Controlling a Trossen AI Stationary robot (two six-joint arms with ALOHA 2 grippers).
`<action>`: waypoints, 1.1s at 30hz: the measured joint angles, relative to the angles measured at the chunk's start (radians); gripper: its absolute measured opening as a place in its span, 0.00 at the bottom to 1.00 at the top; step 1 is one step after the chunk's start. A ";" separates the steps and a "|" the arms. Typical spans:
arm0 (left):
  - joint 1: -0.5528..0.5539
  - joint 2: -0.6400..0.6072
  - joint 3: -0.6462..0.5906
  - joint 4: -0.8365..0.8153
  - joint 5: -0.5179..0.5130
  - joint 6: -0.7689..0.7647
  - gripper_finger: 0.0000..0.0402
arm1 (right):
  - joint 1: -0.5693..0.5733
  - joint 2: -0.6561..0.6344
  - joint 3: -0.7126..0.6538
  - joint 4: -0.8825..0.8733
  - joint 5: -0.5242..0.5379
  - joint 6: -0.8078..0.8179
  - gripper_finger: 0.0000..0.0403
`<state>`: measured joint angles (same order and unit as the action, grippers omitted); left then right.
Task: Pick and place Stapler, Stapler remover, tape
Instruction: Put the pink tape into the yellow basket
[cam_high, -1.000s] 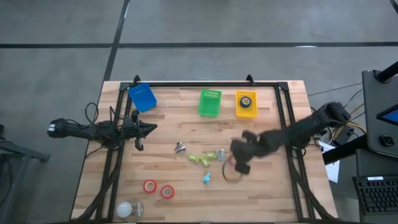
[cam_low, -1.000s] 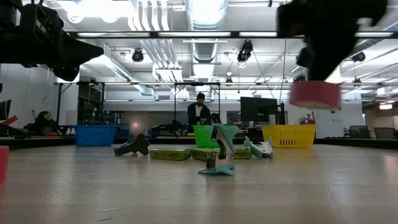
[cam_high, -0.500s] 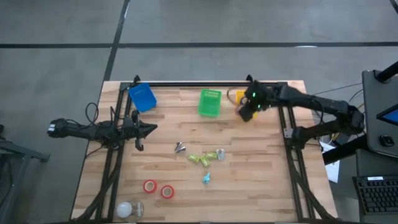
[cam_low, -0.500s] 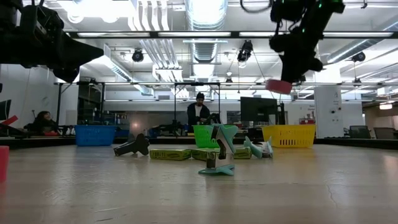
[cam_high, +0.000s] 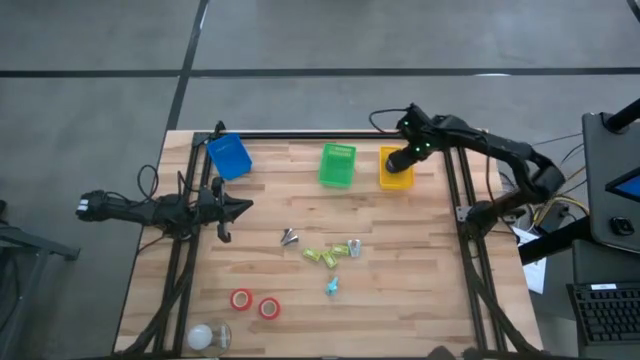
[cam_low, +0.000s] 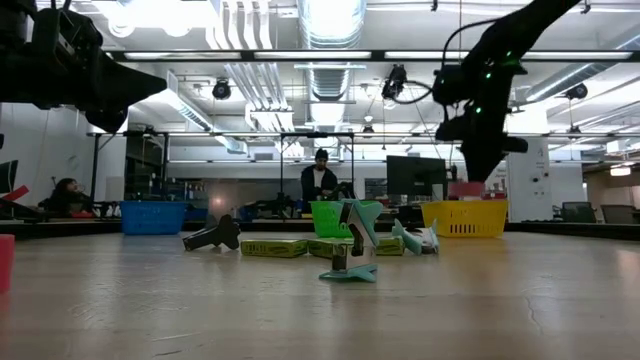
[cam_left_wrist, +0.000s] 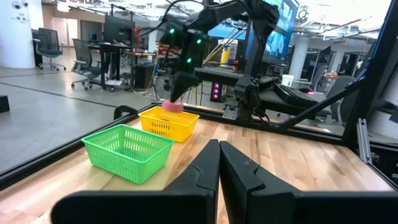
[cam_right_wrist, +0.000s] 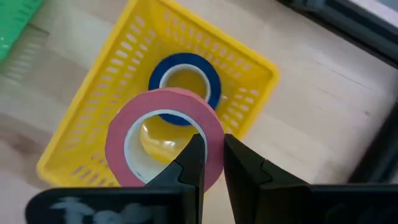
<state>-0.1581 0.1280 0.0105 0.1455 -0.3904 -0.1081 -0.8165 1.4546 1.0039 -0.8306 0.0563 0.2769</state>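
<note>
Right claw (cam_right_wrist: 211, 158) clenched on the rim of a red tape roll (cam_right_wrist: 163, 137), hanging just above the yellow basket (cam_right_wrist: 99, 118), blue tape roll (cam_right_wrist: 184, 78) already inside. To drop cleanly: keep the roll centred over the basket floor, lower a bit, then open so it doesn't clip the wall. Two red rolls (cam_high: 254, 303) left on the surface (cam_high: 420, 300). Left claw (cam_left_wrist: 219, 163) pinched empty, parked at the left edge.

Bright ceiling lamps (cam_low: 330, 20) are glaring in the low view, washing out the ceiling and leaving the arms as dark silhouettes. The counter (cam_high: 300, 300) is lying evenly lit from above, under faint shadows. Near the low camera its grain is blurring.
</note>
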 joint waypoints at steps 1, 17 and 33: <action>0.000 0.000 0.000 0.000 0.000 0.000 0.03 | 0.000 0.020 0.002 0.014 0.001 -0.001 0.10; 0.000 0.000 0.000 -0.001 0.000 0.000 0.03 | -0.005 0.209 0.091 0.056 0.051 -0.036 0.10; 0.000 0.000 0.000 -0.001 0.000 0.000 0.03 | -0.007 0.211 0.089 0.032 0.161 -0.045 0.11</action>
<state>-0.1583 0.1278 0.0107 0.1444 -0.3904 -0.1084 -0.8238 1.6653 1.0931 -0.7986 0.2172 0.2315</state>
